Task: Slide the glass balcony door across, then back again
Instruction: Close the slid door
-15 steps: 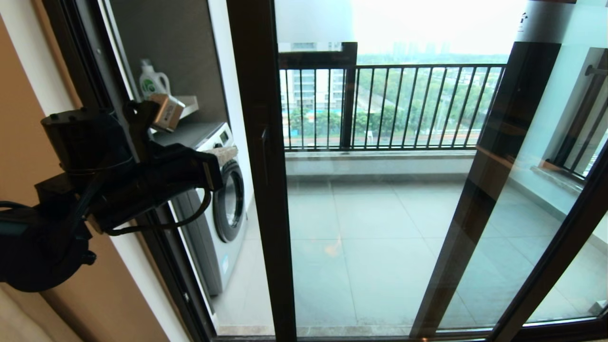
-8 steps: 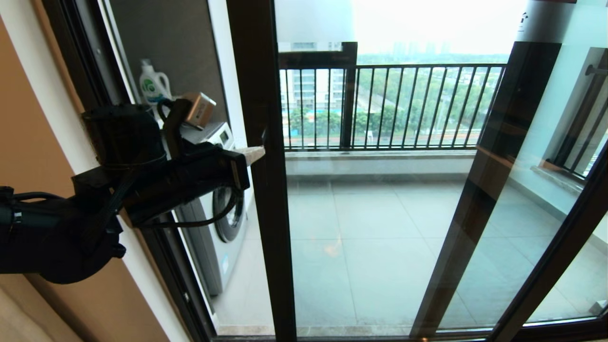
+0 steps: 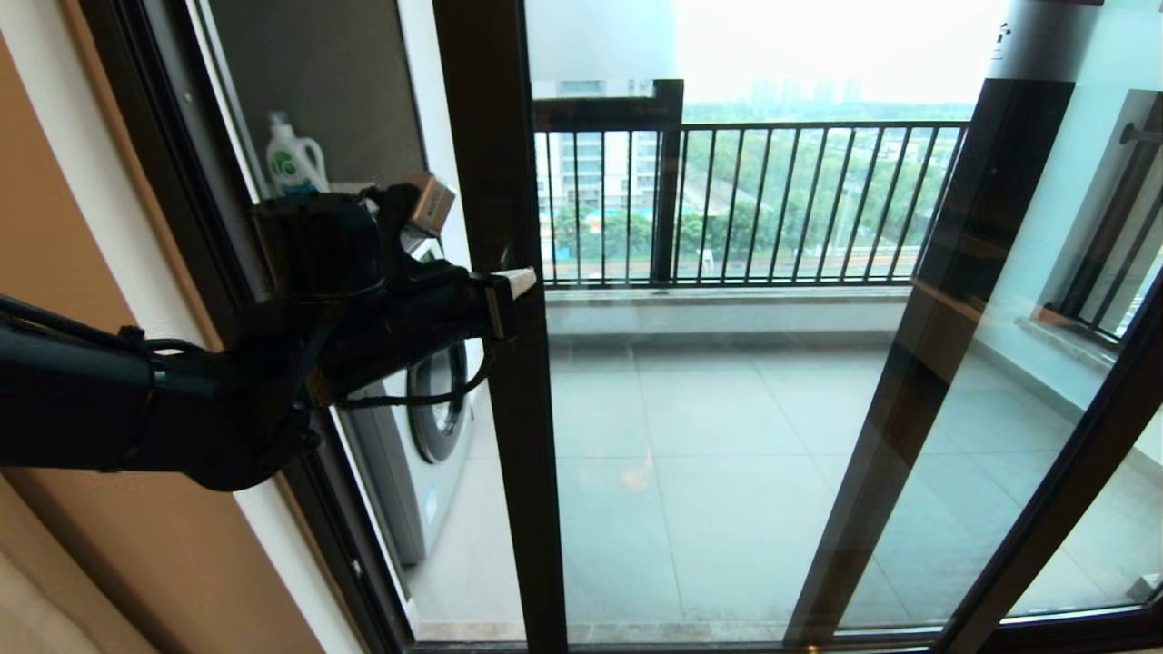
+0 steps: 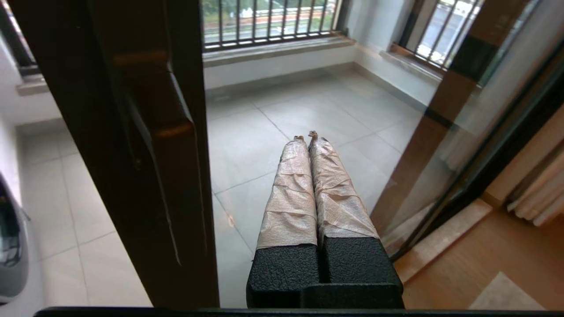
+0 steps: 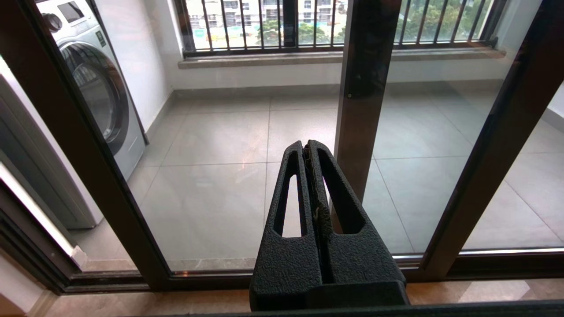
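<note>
The glass balcony door [image 3: 498, 427] has a dark brown upright with a dark bar handle [image 3: 505, 272], and clear glass runs to its right. A gap stands open to its left. My left gripper [image 3: 520, 282] is shut, its taped fingertips before the glass just right of the upright at handle height. In the left wrist view the left gripper [image 4: 306, 136] points at the glass just beside the upright [image 4: 110, 154] and handle [image 4: 165, 145]. My right gripper [image 5: 307, 147] is shut and empty, held low before the glass; it is out of the head view. The door's upright [image 5: 88, 176] shows to its side.
A washing machine [image 3: 438, 400] and a detergent bottle [image 3: 293, 159] stand on the balcony behind the gap. A second slanting door upright [image 3: 927, 363] stands to the right. Black railing [image 3: 772, 200] closes the balcony. The beige wall [image 3: 54, 227] is at my left.
My left arm has swung right from the wall side, past the gap, until its shut fingers came just past the door's upright. The door itself has not visibly moved.
</note>
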You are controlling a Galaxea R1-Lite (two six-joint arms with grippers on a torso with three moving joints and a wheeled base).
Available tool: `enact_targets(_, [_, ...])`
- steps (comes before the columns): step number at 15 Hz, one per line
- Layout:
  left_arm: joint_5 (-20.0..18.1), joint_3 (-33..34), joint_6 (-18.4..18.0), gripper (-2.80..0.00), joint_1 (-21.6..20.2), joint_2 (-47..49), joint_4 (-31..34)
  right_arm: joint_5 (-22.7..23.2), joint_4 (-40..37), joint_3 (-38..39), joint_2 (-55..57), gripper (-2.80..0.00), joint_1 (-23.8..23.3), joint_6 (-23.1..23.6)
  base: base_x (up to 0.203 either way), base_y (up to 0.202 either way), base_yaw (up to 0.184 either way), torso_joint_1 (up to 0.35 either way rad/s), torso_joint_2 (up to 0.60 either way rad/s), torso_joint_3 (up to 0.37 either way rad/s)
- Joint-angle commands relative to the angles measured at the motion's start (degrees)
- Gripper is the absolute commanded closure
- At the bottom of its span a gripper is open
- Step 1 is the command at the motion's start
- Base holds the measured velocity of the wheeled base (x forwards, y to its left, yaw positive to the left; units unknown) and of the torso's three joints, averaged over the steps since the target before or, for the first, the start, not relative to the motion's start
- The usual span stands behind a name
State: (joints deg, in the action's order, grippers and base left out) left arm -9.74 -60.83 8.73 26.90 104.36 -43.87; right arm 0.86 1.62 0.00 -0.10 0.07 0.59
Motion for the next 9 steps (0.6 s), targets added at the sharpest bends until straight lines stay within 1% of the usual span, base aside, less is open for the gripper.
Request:
enact_targets(1, [1.77, -1.72, 0.06, 0.00, 1.21, 2.37, -0.25, 0.02, 0.05, 0.53, 0.10, 0.00, 0.01, 0.02, 0.000, 0.000, 0.000, 0.000, 0.00, 0.000])
enact_targets(2, [2.92, -2.68, -0.01, 0.00, 2.16, 3.21, -0.23, 0.02, 0.05, 0.53, 0.10, 0.00, 0.01, 0.02, 0.000, 0.000, 0.000, 0.000, 0.00, 0.000])
enact_targets(4, [3.58, -4.10, -0.03, 0.00, 2.96, 4.02, 0.01, 0.02, 0.05, 0.53, 0.10, 0.00, 0.01, 0.02, 0.000, 0.000, 0.000, 0.000, 0.00, 0.000])
enact_targets(7, [8.57, -4.73, -0.17, 0.00, 4.20, 4.27, 0.72, 0.02, 0.05, 0.53, 0.10, 0.00, 0.01, 0.02, 0.000, 0.000, 0.000, 0.000, 0.00, 0.000])
enact_targets(9, [10.34, -4.56, -0.82, 0.00, 4.21, 4.36, 0.72, 0.02, 0.05, 0.53, 0.10, 0.00, 0.01, 0.02, 0.000, 0.000, 0.000, 0.000, 0.00, 0.000])
